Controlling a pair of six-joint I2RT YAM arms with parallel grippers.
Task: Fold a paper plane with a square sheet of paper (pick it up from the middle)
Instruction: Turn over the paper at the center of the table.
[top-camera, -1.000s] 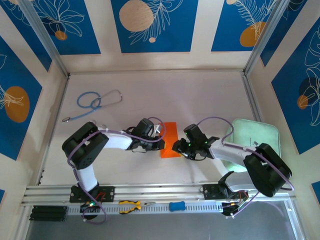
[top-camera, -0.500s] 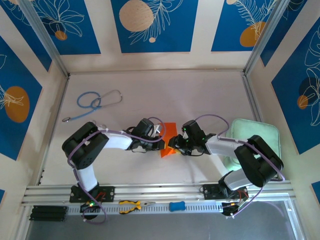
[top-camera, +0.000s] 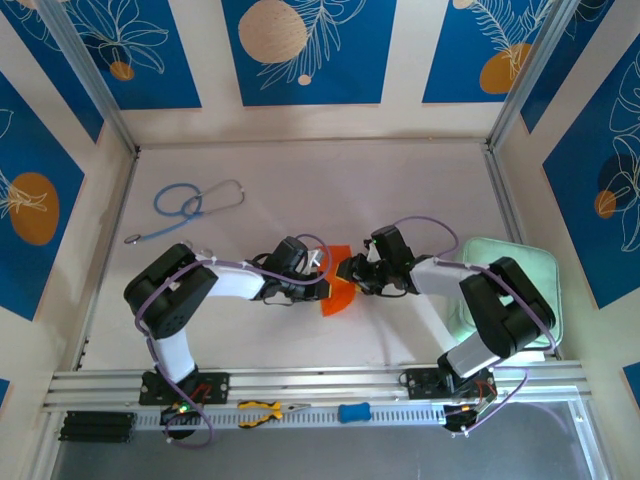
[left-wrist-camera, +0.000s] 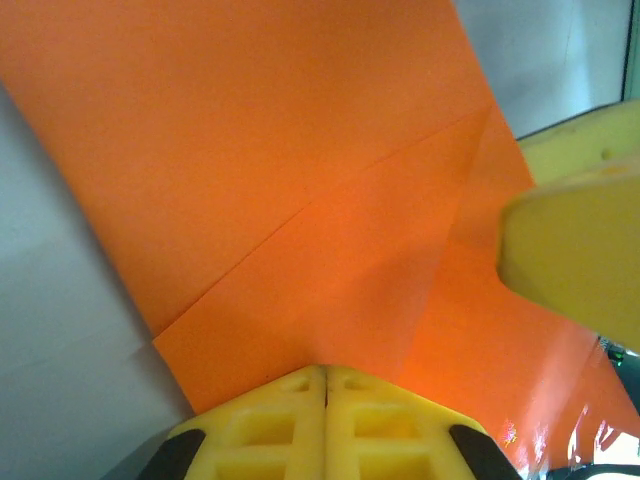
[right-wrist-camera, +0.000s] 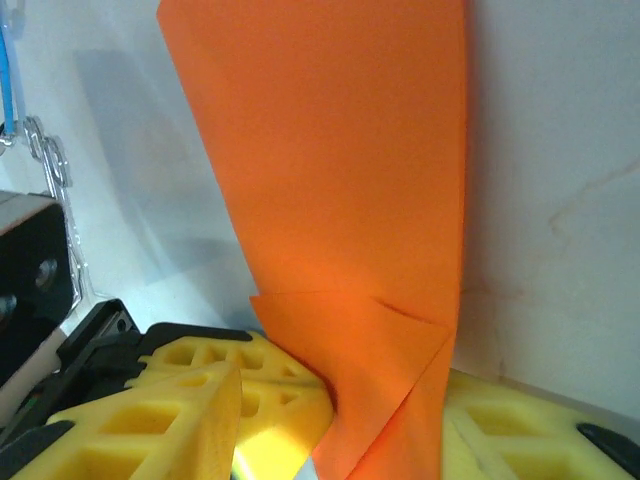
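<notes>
A: Orange paper (top-camera: 338, 298) sits mid-surface (top-camera: 400, 200) between the arms, partly folded, one corner raised.
B: Left jaws are shut, tips at its left edge. Right jaws stand half open astride the raised fold, gripping nothing.
A: If the left tips slip, the paper could skate and the crease would land crooked.
B: Or the right jaws close askew and crumple it.
</notes>
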